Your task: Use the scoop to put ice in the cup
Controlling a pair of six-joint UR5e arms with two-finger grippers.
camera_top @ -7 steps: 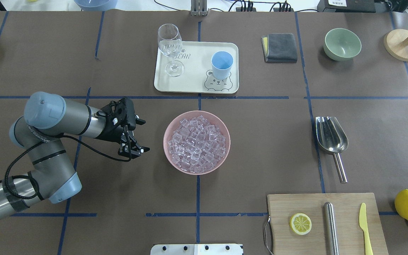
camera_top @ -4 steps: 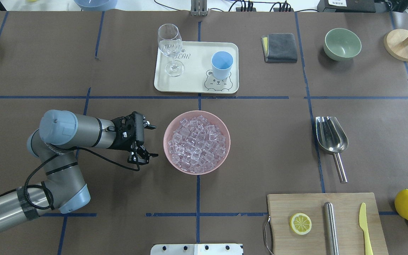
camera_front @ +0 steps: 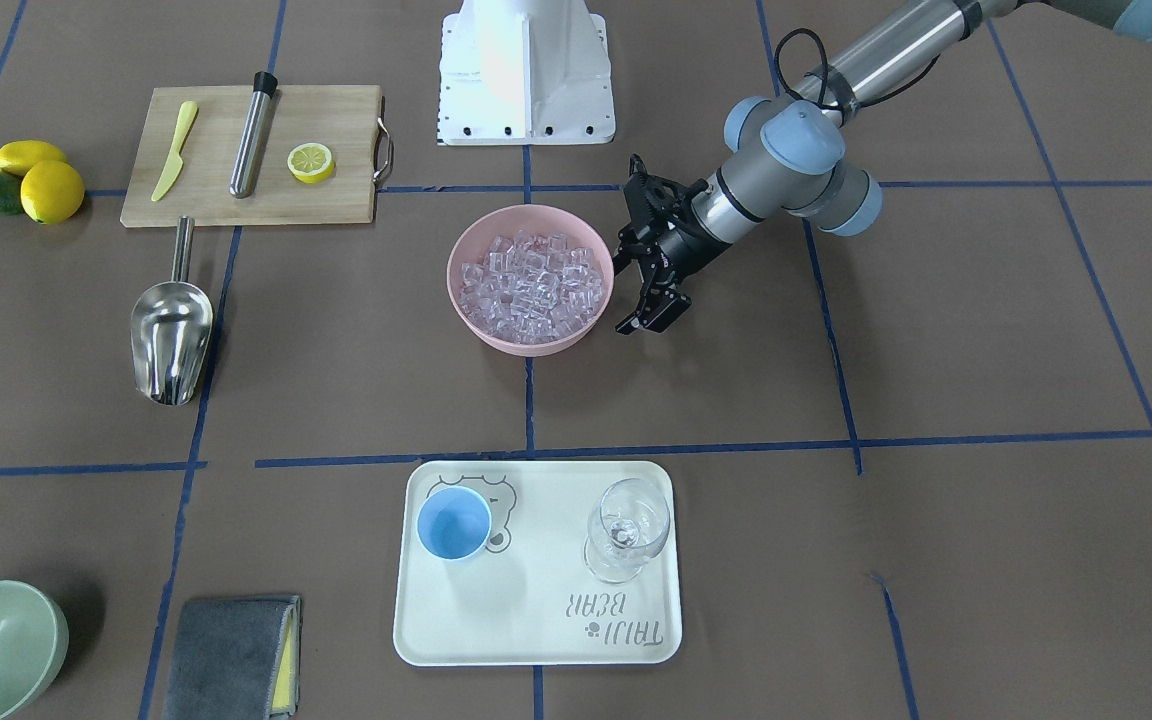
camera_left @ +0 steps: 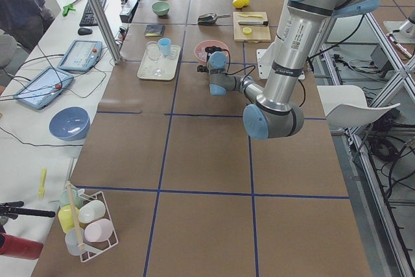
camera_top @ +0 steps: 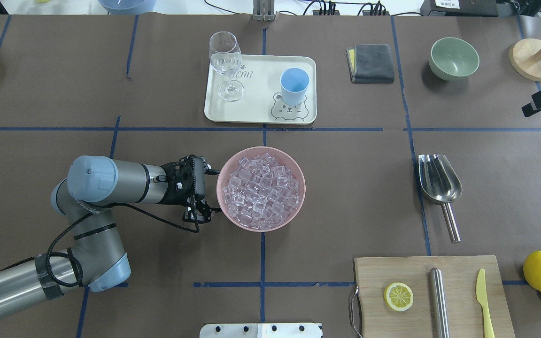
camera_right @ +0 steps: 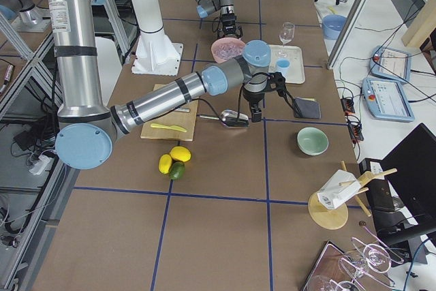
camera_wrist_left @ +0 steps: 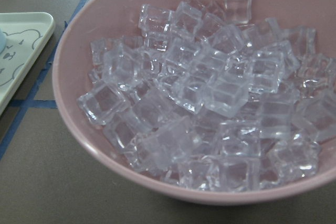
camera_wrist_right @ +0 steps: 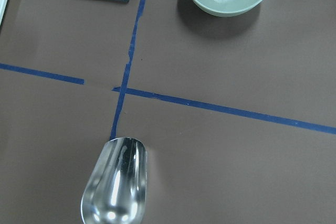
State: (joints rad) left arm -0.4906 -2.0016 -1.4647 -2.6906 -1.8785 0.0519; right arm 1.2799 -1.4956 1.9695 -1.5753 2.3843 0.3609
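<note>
Nothing is done yet, by the look of it: the scoop (camera_top: 439, 180) lies untouched on the surface; the ice (camera_top: 261, 188) fills the pink bowl (camera_top: 303, 188); the cup (camera_top: 294, 83) stands empty on the tray (camera_top: 256, 101); the left pincer (camera_top: 212, 195), fingers apart, hangs just beside the bowl; the right pincer (camera_right: 253, 110) hovers near the scoop, fingers apart too

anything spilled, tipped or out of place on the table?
Nothing stands out. The ice is all inside the pink bowl, with none on the table. The cup and wine glass stand upright on the tray, and the scoop lies on the table with nothing gripping it.
</note>
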